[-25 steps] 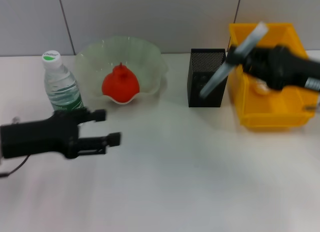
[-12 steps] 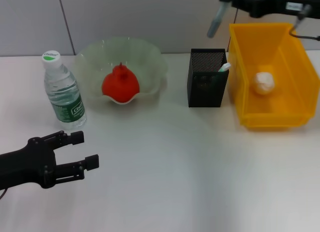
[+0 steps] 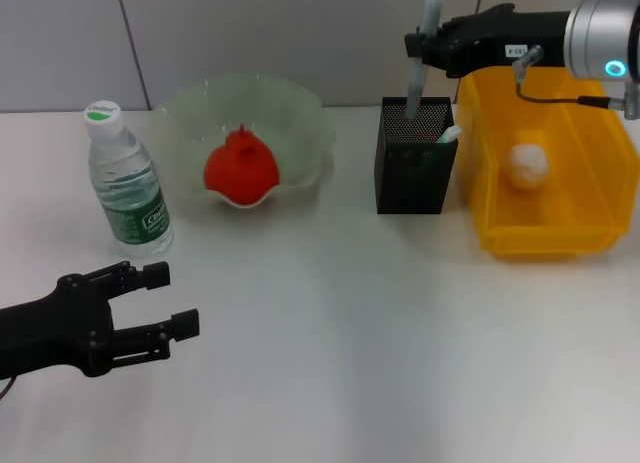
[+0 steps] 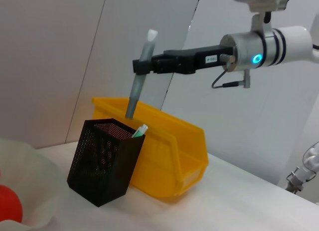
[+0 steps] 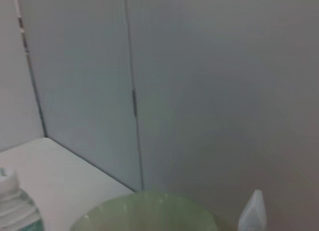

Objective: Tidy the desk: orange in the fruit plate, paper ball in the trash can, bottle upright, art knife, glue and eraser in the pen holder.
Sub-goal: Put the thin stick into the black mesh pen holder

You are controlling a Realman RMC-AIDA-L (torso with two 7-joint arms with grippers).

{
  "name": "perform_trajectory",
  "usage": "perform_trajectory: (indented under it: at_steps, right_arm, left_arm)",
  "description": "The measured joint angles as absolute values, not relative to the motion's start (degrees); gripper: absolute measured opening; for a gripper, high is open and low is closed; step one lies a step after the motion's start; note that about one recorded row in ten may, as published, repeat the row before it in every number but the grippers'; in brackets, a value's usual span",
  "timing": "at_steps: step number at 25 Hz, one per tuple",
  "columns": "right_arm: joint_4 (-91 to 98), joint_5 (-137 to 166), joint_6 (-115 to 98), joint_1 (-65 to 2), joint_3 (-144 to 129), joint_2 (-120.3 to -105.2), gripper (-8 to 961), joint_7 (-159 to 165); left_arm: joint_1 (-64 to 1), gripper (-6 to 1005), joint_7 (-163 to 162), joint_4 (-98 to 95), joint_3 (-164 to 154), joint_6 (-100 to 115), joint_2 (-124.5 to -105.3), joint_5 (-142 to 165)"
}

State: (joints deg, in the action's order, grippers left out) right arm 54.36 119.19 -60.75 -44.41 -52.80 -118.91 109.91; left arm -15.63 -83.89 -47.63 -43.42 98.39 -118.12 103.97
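Grey art knife [image 3: 422, 45], clamped in right pincer [image 3: 418, 45], apparently about to enter pen holder [image 3: 412, 173]; left pincer [image 3: 165, 299] gapes empty.

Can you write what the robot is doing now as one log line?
right pincer: holds art knife over pen holder | left pincer: open, idle

Grey art knife [image 3: 424, 45] stands near-upright, tip just above black mesh pen holder [image 3: 414, 169].
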Motion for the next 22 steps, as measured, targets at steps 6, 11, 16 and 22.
perform_trajectory:
  at_steps: [6,11,16,22]
  right_arm:
    - [51.4,119.2,-56.9,-44.7,-53.2,-118.91,139,107.8]
    - [48.5,119.2,-54.7,-45.1,-53.5,-118.90,139,106.2]
    - [46.5,118.5,-53.0,-45.3,-54.1,-118.93,152,104.3]
    - [44.3,116.8,-52.5,-45.4,-54.4,-119.09,190,101.9]
  left_arm:
    - [-15.9,859,-84.1,-47.6,-43.4,98.2,-118.11,104.0]
    - [-16.1,859,-84.1,-47.6,-43.4,97.8,-118.07,104.0]
    - [-16.3,859,-84.0,-47.4,-43.4,97.4,-118.13,104.0]
    - [-16.8,859,-84.0,-46.8,-43.4,97.4,-118.02,104.0]
